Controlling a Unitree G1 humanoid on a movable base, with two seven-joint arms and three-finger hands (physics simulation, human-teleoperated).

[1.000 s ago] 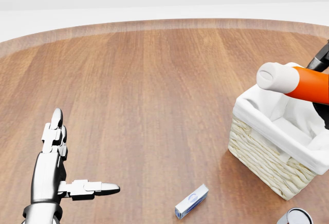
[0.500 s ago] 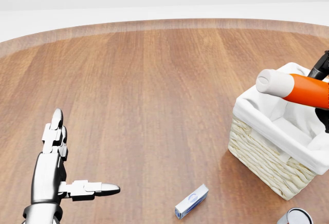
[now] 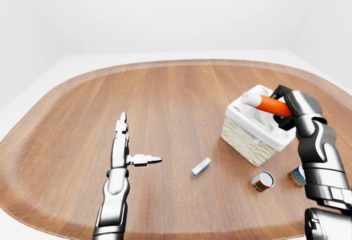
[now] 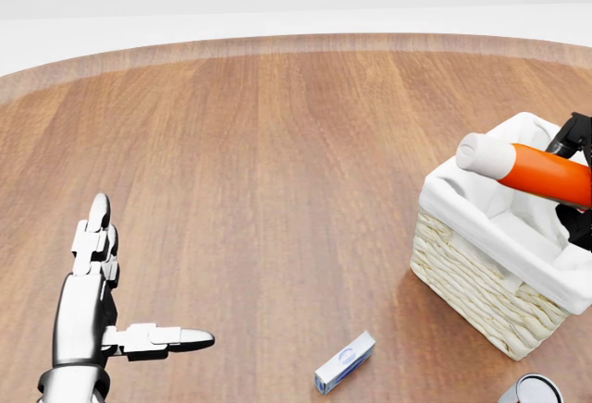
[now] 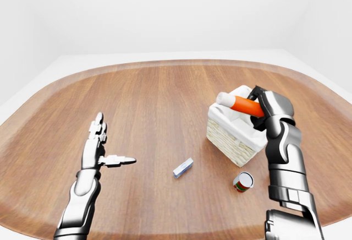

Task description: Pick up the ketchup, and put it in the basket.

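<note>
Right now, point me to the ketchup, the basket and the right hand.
ketchup point(image 4: 546, 170), head view, on its orange body.
basket point(image 4: 472, 278), head view, on the woven side wall.
right hand point(image 3: 287, 108), left-eye view, on the fingers closed round the bottle.

the orange ketchup bottle with a white cap point(image 4: 541, 169) shows against the pale woven wicker basket lined with white cloth point(image 4: 481, 278). the brown wood-grain worktop point(image 4: 277, 163) has a lighter rim. the silver-and-black right robot hand point(image 3: 289, 108) and silver left robot hand point(image 4: 97, 301) gleam. a small blue-and-white box point(image 4: 344, 362), a red-and-green can point(image 3: 263, 181), white walls point(image 3: 165, 9).
</note>
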